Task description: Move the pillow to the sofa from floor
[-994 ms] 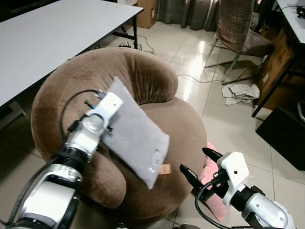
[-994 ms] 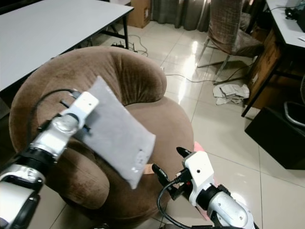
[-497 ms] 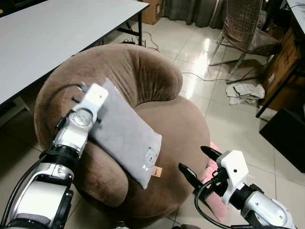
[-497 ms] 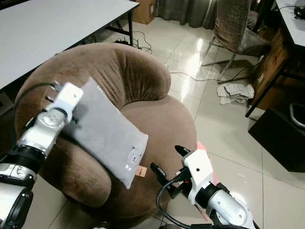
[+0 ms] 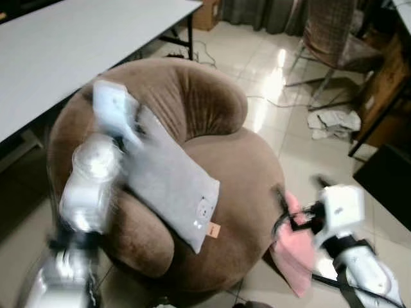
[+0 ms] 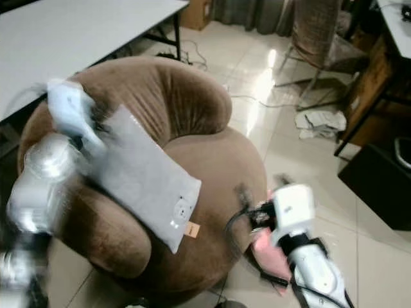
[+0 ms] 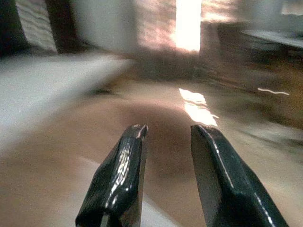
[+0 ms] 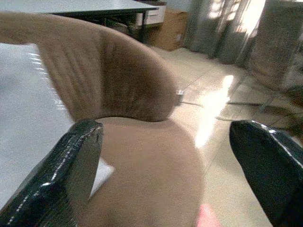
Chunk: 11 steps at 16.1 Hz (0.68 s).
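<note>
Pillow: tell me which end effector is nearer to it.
Left. The left end effector is at the pillow's upper end, over the sofa's armrest, fingers apart and holding nothing. The right end effector is off the sofa's right side, open, clear of the pillow.

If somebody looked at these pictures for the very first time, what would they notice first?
Probably the big round brown sofa in the middle, with a grey pillow lying slanted across its arm and seat. Next, the two blurry silver robot arms: the left gripper, fingers apart, up by the pillow's top end, and the right gripper, wide open, beside the sofa above something pink on the floor.
</note>
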Tool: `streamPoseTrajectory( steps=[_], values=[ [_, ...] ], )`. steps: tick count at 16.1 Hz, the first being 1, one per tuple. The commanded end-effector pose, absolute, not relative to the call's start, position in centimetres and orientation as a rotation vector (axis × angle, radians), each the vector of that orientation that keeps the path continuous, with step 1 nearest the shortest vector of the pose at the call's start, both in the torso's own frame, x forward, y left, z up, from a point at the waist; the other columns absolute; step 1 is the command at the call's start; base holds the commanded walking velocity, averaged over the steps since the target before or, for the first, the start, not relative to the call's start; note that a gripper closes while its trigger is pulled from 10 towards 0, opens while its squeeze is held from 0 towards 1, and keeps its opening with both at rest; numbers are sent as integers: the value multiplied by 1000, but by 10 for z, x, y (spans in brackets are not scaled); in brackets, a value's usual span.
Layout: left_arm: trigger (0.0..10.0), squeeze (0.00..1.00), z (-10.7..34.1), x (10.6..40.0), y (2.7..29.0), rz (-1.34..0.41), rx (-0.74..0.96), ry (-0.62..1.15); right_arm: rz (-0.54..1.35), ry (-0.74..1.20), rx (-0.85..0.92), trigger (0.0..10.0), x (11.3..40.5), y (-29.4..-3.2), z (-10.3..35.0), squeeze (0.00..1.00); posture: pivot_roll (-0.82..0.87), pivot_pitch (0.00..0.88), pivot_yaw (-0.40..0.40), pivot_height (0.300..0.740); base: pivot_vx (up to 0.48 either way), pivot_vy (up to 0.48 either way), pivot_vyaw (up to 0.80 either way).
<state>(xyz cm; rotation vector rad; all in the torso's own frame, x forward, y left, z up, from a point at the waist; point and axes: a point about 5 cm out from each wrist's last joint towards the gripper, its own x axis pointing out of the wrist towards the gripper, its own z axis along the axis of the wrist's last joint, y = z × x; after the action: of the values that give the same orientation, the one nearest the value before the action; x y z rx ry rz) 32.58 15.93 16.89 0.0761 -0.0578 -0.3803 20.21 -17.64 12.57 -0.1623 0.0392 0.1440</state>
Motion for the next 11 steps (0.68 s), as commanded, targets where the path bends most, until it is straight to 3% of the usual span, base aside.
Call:
streamPoseTrajectory(
  steps=[1,2,11],
  values=[
    [10000,0,164,313,141,-492,140,-63,53,28,-173,10000,204,-183,126,0,-71,56,10,740,0,0,0],
    [10000,0,156,311,137,-481,140,-39,32,17,-172,10000,204,-182,128,0,-70,57,3,740,0,0,0],
    [10000,0,120,291,142,-544,265,132,-101,94,-125,10000,197,-176,106,0,-61,57,16,740,0,-480,0]
  ],
)
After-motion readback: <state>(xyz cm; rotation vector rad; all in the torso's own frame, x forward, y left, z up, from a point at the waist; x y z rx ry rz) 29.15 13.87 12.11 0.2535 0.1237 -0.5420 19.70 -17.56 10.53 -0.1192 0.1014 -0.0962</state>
